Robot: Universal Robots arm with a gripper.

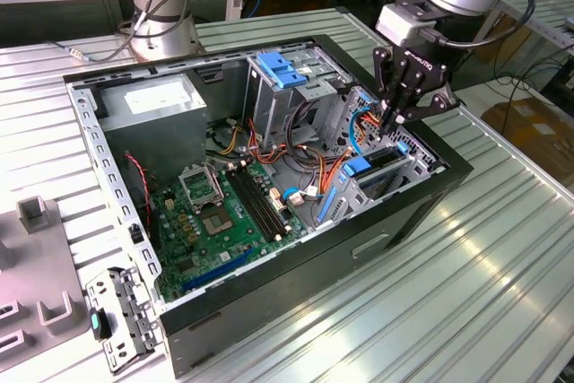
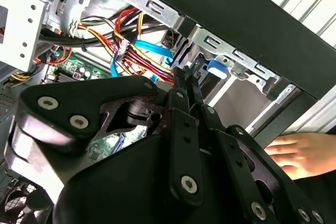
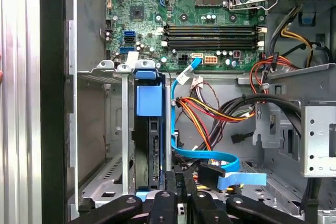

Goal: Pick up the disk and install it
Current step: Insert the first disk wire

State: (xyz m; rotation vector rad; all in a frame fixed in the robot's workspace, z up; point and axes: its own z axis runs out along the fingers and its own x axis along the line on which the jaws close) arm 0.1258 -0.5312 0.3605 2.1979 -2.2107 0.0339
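We see the disk point(image 3: 153, 145) standing on edge in the drive cage point(image 3: 105, 129) of the computer case point(image 1: 430, 195), long axis vertical, just beside our end effector point(image 1: 395, 119), whose fingers are nearly closed, most likely holding something thin

Open computer case point(image 1: 269, 248) in the middle of the exterior view, sitting on the bench point(image 1: 502, 293). Circuit board point(image 1: 224, 213) flat inside, lower middle. Power box point(image 1: 161, 109) in the case's upper left. Claw point(image 1: 395, 118) at upper right, down among the cables point(image 1: 336, 168). Disk point(image 3: 149, 145) in its slot, just beside.
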